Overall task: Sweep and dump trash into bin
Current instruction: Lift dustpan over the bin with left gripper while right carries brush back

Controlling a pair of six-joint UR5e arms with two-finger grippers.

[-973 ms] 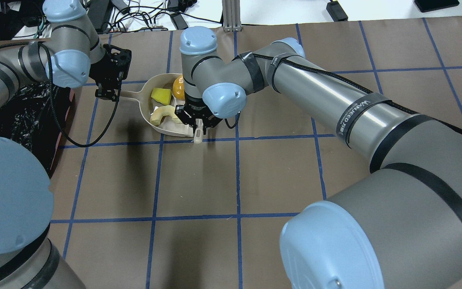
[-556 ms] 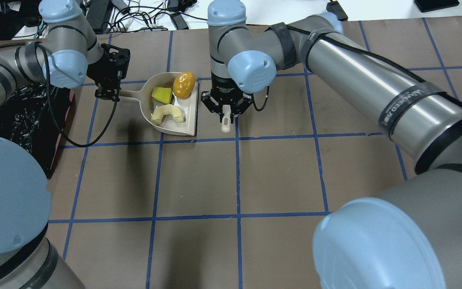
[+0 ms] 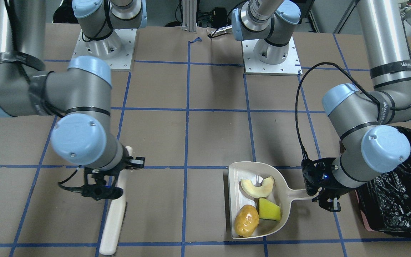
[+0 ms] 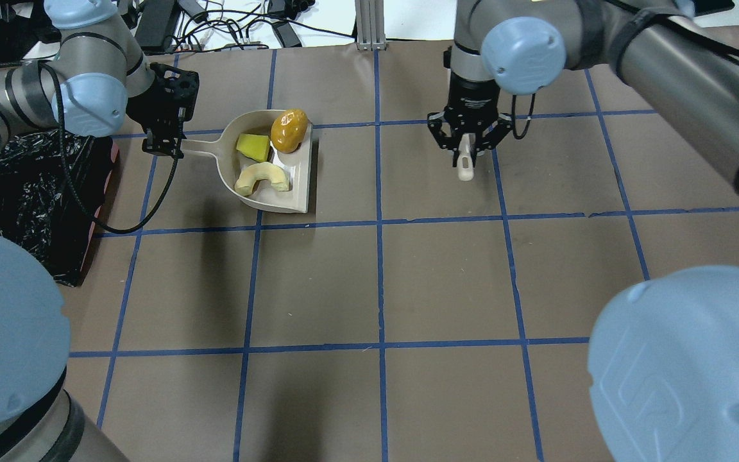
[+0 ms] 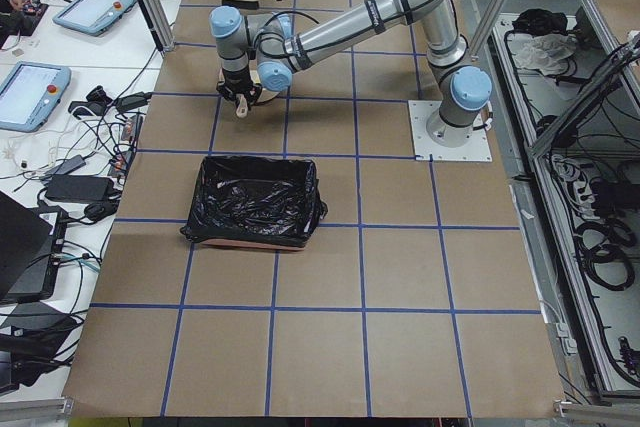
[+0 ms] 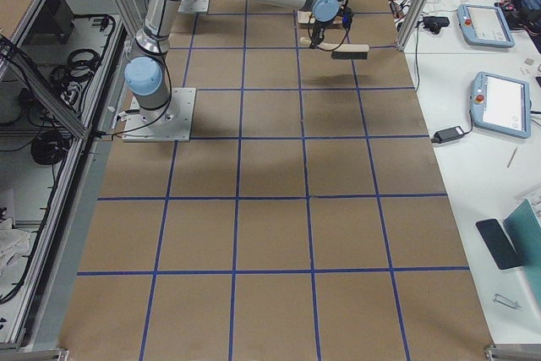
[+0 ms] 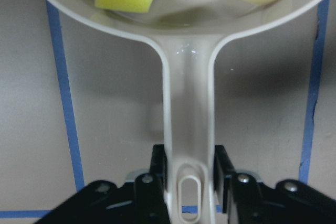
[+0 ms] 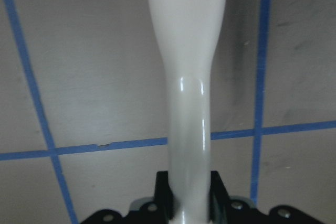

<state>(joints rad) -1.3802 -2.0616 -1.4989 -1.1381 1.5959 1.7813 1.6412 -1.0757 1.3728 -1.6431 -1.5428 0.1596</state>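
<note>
We are clamping the dustpan (image 4: 286,199) handle in the left gripper (image 4: 165,147); best lifting it level toward the bin (image 4: 36,186) behind that gripper.

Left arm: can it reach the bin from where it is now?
Probably yes. The left end effector, shut on the dustpan handle, sits just beside the bin with only bare table between; the right end effector and brush are well away.

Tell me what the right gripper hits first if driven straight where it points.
The table, probably: the right gripper points down with the brush clamped, nothing else beneath. Gap unclear.
</note>
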